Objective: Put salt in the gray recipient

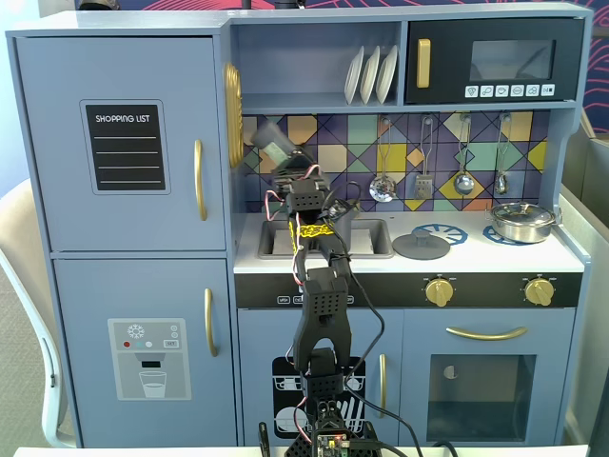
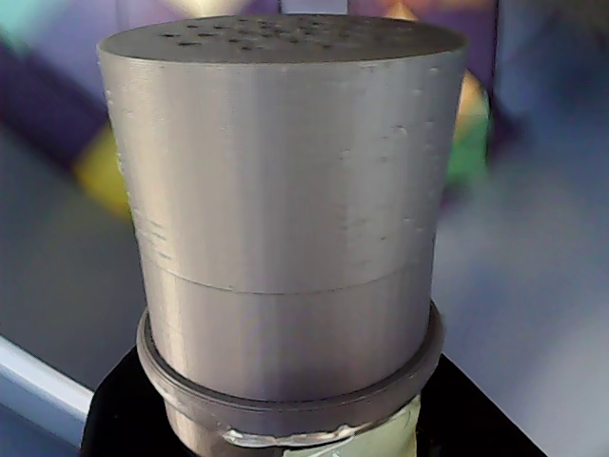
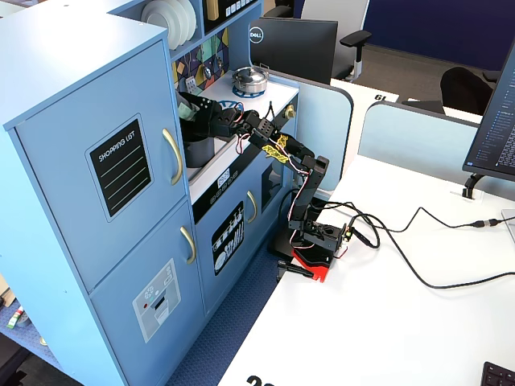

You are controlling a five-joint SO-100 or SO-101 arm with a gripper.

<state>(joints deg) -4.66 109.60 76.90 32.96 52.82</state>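
Observation:
The salt fills the wrist view: a gray cap with small holes on top and a strip of pale green label at the bottom edge. My gripper is shut on it, with black fingers showing at both lower corners. In a fixed view the salt hangs tilted, cap up and to the left, above the sink, held by the gripper. In the other fixed view the salt is just above the gray recipient, which stands in the sink area. My arm hides the recipient in the front fixed view.
A flat gray lid lies on the counter right of the sink. A shiny steel pan sits on the far right burner. Utensils hang on the back wall. A shelf with white plates runs overhead.

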